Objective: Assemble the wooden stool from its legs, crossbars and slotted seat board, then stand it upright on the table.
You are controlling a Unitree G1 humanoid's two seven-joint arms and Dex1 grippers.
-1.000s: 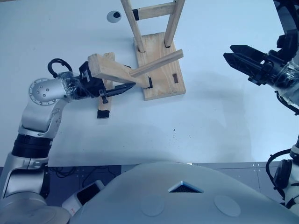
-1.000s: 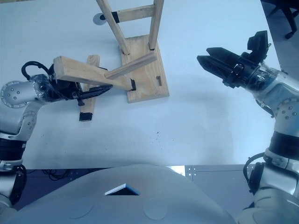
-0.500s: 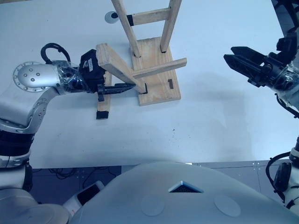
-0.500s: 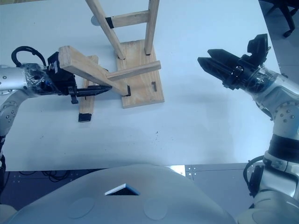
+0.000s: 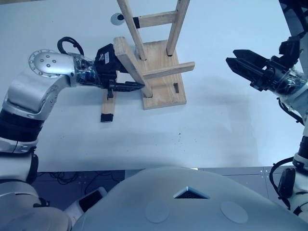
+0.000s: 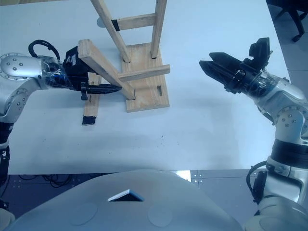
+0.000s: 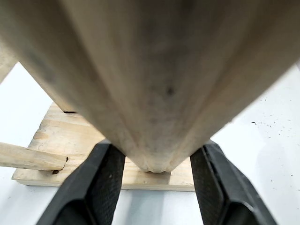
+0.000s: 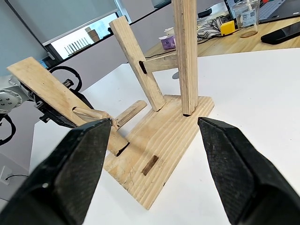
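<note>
The slotted seat board (image 5: 163, 94) lies flat on the white table. Two legs joined by a crossbar (image 5: 155, 19) stand in its far slots. My left gripper (image 5: 126, 86) is shut on a third leg (image 5: 130, 62), tilted, its lower end at the board's near left slot. A crossbar (image 5: 169, 70) sticks out of that leg to the right, its far end free above the board. In the left wrist view the black fingers (image 7: 93, 187) clamp this leg. A loose leg (image 5: 108, 103) lies on the table beside the board. My right gripper (image 5: 239, 65) hovers open, right of the board.
A small grey disc (image 5: 117, 18) lies on the table behind the stool parts. Bare table surface (image 5: 211, 110) stretches between the board and the right gripper and toward the front edge.
My left arm has swung the held leg toward the board and stood it steeper, its foot staying at the near left slot. The right gripper has barely moved.
</note>
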